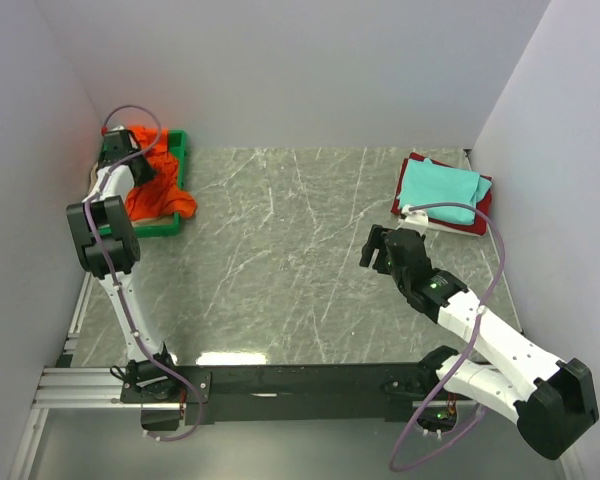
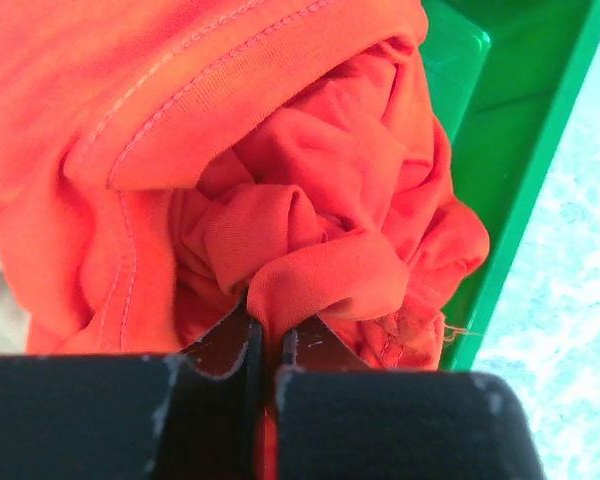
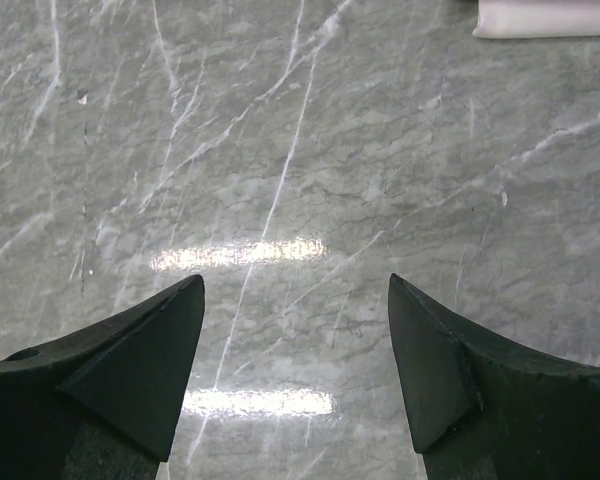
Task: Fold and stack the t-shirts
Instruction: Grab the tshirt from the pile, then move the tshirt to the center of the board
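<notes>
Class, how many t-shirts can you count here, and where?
4. The orange t-shirt is bunched in the green tray, far left, pinched by the left gripper. Far right, a stack: teal t-shirt on top, dark red t-shirt beneath, white t-shirt lowest. Others may be hidden.

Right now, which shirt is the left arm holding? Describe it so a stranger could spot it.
At the far left corner of the marble table sits a green tray. The orange t-shirt lies crumpled in it, spilling over its edge, pinched by the left gripper. It alone is bright orange and unfolded; the folded stack lies far right.
</notes>
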`<state>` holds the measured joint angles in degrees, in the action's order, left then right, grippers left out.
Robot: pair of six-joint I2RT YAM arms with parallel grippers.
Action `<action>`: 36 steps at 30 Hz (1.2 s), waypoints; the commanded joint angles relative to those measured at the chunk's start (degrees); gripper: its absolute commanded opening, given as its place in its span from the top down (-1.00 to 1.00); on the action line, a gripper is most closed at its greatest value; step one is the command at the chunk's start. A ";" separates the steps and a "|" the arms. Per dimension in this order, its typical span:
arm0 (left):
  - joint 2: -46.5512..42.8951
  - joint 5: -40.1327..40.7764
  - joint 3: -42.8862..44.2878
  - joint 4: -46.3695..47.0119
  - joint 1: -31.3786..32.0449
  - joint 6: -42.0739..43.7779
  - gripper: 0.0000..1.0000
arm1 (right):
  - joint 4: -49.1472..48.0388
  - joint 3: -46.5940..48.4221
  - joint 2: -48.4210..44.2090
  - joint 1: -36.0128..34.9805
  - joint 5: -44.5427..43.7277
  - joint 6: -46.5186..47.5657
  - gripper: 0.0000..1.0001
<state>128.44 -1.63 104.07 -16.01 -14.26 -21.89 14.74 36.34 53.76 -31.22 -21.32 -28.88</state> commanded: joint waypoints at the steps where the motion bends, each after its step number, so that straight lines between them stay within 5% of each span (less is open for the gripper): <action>1: -8.62 1.09 2.89 -1.66 0.29 0.62 0.98 | -2.61 2.07 0.21 0.20 0.23 0.41 -0.60; 14: -33.94 -2.84 2.02 3.70 0.37 2.73 0.99 | -3.32 2.78 0.74 0.20 2.60 -0.38 -0.59; 23: -44.77 -26.21 7.54 4.59 3.97 5.45 0.99 | -2.79 2.25 -1.29 0.20 1.55 -0.21 -0.57; 32: -46.53 -41.86 8.17 15.56 13.55 -8.24 0.99 | -0.42 2.42 -4.18 0.28 0.40 -0.38 -0.57; 36: -47.67 -46.08 -0.95 29.09 13.91 -20.70 0.99 | 1.08 1.46 -6.46 0.20 -0.21 -1.35 -0.57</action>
<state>82.46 -41.58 107.15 -0.32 -0.14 -31.73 14.94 36.42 49.74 -31.22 -19.59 -29.12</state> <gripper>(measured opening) 0.060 0.788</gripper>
